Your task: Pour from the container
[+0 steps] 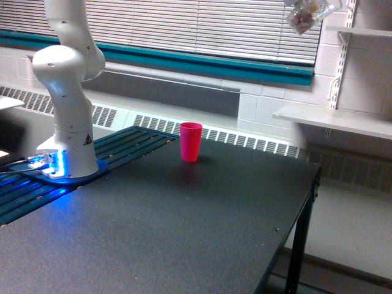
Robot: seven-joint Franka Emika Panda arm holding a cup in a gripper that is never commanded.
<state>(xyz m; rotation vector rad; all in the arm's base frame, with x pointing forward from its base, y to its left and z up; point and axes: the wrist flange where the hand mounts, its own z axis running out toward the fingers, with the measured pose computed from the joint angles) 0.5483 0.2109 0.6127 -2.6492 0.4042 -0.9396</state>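
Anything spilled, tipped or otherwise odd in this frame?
No spill shows on the table, and the red cup stands upright. Oddly, the clear container is tilted high at the exterior view's top right, far from above the cup. The gripper isn't visible.

- The container: clear, with brownish-red pieces inside; it is blurred at the top edge, so the shade is perhaps only approximate.
- The cup, well below the pincer: plain pink-red.
- The table: matt black.
- The arm: white, with blue light glowing at its base.
- The window band: teal, under pale slatted blinds.
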